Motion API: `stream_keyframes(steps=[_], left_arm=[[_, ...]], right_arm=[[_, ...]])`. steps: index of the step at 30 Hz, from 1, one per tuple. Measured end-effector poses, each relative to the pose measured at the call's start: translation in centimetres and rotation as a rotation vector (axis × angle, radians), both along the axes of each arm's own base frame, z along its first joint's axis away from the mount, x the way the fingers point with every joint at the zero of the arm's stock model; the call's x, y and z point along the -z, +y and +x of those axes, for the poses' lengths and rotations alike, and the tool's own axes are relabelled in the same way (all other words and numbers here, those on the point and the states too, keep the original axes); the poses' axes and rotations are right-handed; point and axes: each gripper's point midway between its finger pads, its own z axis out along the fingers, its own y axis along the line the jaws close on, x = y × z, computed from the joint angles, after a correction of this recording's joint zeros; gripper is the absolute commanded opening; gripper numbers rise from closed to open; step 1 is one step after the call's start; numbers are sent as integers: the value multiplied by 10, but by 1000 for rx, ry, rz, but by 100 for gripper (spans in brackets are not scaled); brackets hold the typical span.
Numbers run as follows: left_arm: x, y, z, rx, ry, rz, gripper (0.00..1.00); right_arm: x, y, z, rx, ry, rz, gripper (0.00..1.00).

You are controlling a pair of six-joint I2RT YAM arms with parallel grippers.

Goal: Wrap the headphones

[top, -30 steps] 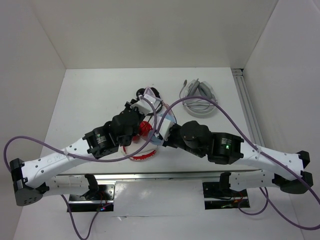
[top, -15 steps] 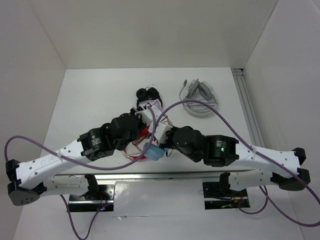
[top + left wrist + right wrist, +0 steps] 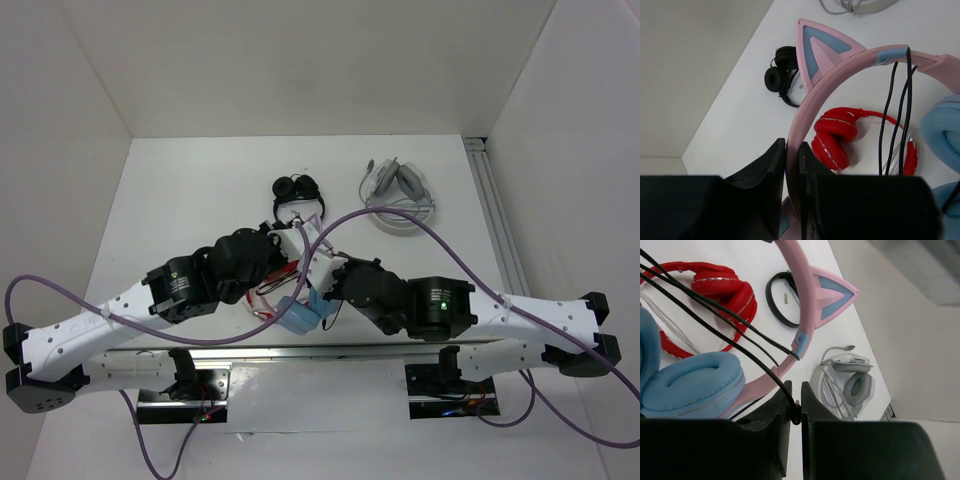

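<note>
Both claws are clamped on the headphones point(image 3: 690, 380), held above the near middle of the bench point(image 3: 180, 200): left claw point(image 3: 792, 150) on the headband point(image 3: 840, 65), right claw point(image 3: 795, 396) on the cable point(image 3: 715, 305). If tension is lost, loops could be shed.

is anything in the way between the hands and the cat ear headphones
Nothing visible. The left hand is shut on the pink headband, and the right hand pinches the black cable. The red headphones lie underneath, not between.
</note>
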Motion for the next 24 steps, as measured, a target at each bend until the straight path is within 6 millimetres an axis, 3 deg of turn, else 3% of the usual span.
stream_keyframes(steps=[9,24], left_arm=[[6,-2,-9,59,49,36,0],[-10,-5,-16,138,93,135,0]], right_arm=[[1,-3,-1,6,-16,-7,3],[-3,1,-7,4,10,103,8]])
